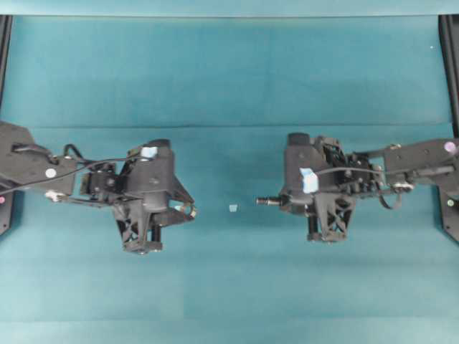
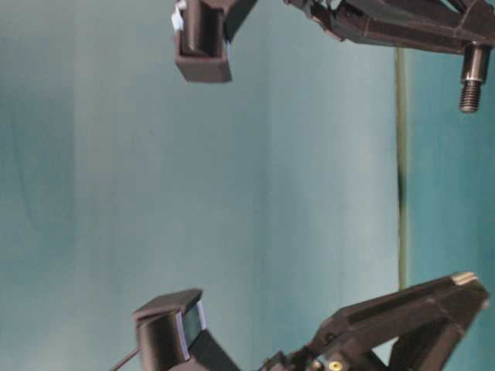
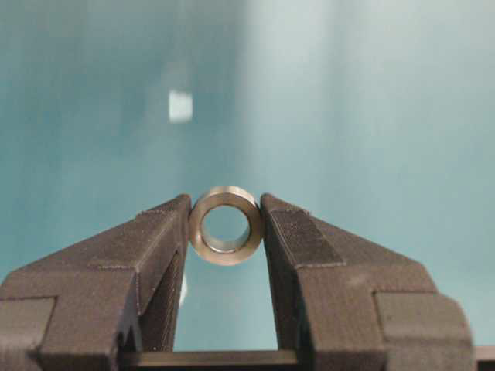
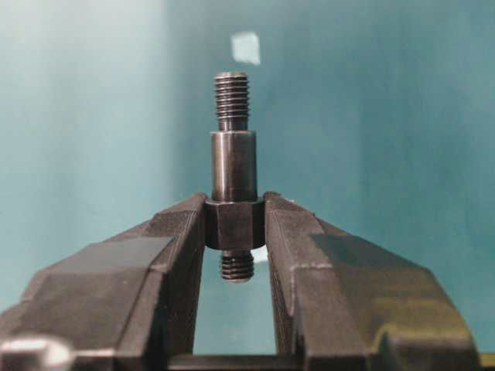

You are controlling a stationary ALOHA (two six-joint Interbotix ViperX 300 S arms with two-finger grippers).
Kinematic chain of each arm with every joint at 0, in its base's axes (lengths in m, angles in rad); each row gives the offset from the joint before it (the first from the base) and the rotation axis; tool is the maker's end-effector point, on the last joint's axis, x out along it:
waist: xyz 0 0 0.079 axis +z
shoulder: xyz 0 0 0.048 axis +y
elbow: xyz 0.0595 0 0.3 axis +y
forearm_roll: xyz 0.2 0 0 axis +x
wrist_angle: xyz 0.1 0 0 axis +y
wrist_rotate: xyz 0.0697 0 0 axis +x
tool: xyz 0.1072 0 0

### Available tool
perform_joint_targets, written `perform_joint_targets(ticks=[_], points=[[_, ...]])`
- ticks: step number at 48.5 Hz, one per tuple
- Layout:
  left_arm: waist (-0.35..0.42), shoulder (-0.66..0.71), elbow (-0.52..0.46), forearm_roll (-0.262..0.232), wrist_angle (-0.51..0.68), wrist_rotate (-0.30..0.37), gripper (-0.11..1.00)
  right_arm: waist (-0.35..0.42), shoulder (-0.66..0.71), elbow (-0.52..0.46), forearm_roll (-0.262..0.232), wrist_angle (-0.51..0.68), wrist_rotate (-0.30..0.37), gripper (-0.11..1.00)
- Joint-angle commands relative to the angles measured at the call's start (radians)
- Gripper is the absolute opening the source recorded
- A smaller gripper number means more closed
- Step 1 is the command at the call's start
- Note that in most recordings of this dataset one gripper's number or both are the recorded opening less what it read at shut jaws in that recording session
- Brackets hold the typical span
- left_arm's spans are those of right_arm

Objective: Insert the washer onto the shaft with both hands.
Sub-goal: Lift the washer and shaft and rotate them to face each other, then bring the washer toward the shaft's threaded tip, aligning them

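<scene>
1. The left gripper (image 3: 226, 226) pinches the washer (image 3: 226, 225) between its fingertips by the rim, hole facing outward.
2. The right gripper (image 4: 234, 224) clamps the shaft (image 4: 233, 166) at its collar, threaded end projecting beyond the fingertips.
3. Both parts look rigid, smooth metal, likely slippery; rim and collar seem the soundest holds.
4. A tape scrap (image 1: 233, 208) lies between the grippers.

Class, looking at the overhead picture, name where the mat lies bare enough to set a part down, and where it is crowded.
Bare: the mat beyond both grippers and the strip nearest the lower edge. Crowded: the middle gap between left gripper and right gripper, where the shaft juts toward a tape scrap.
</scene>
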Motion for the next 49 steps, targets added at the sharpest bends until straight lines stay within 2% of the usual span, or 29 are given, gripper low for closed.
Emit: perform_joint_targets(ticks=[1, 11, 23, 37, 49], points=[[-0.002, -0.031, -0.006, 0.000, -0.048, -0.003, 0.35, 0.008, -0.028, 0.003, 0.002, -0.041, 0.009, -0.01], [-0.002, -0.040, -0.006, 0.000, -0.141, -0.003, 0.35, 0.014, -0.031, 0.008, 0.003, -0.091, 0.009, -0.01], [-0.002, -0.035, -0.009, 0.000, -0.160, -0.005, 0.35, 0.020, -0.029, 0.052, 0.005, -0.204, 0.017, -0.01], [-0.002, -0.028, -0.026, 0.000, -0.239, -0.011, 0.35, 0.057, -0.026, 0.120, 0.011, -0.321, 0.133, -0.01], [-0.015, 0.020, -0.058, 0.000, -0.273, -0.014, 0.35, 0.086, 0.005, 0.146, 0.011, -0.380, 0.169, -0.01]])
